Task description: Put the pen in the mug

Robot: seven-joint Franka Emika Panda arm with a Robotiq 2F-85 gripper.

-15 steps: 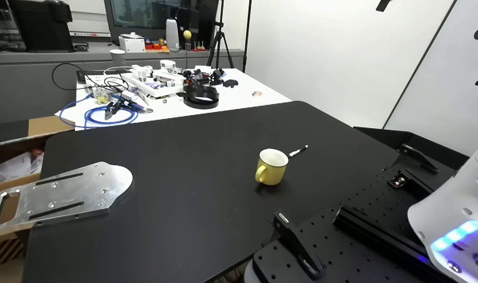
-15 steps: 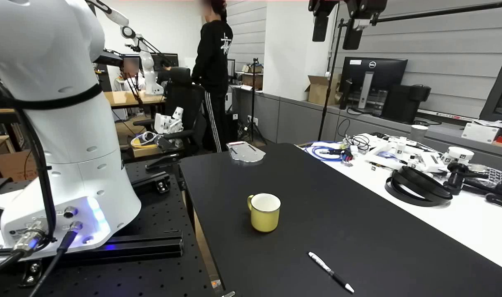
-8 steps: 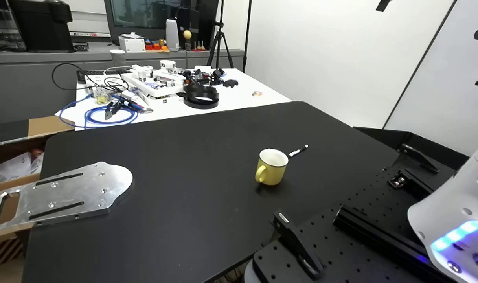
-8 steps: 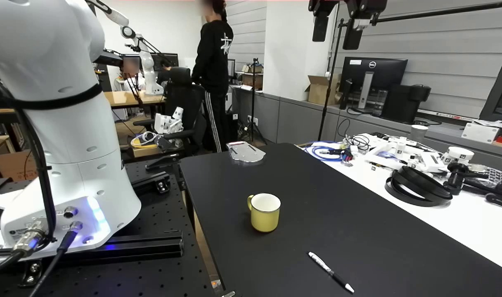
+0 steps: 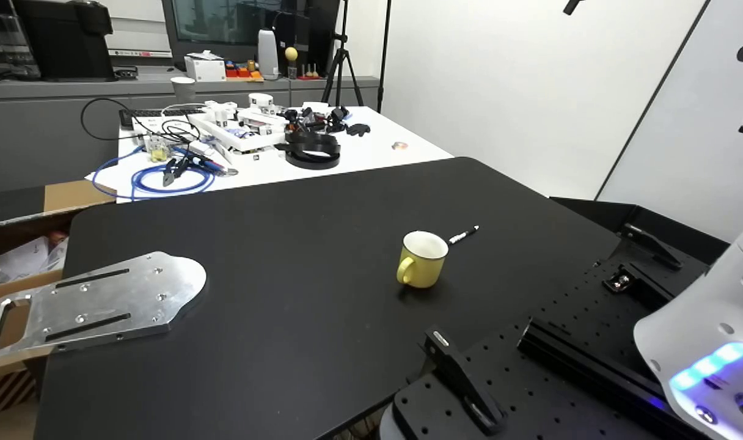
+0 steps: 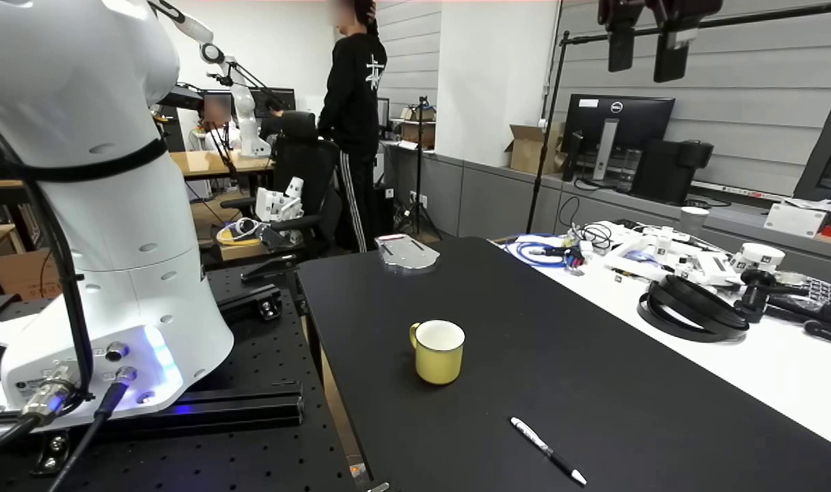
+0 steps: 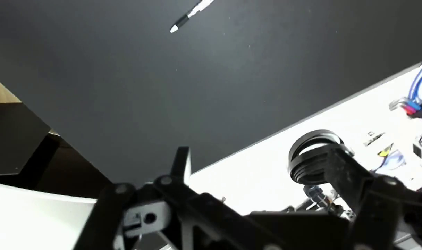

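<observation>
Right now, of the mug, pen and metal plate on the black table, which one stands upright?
The yellow mug: it stands with its white inside open upward, while the pen and metal plate both lie flat.

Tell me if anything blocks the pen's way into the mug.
Nothing visible does. In an exterior view, only black tabletop shows between the pen and the mug, which stands upright with its white mouth uncovered.
</observation>
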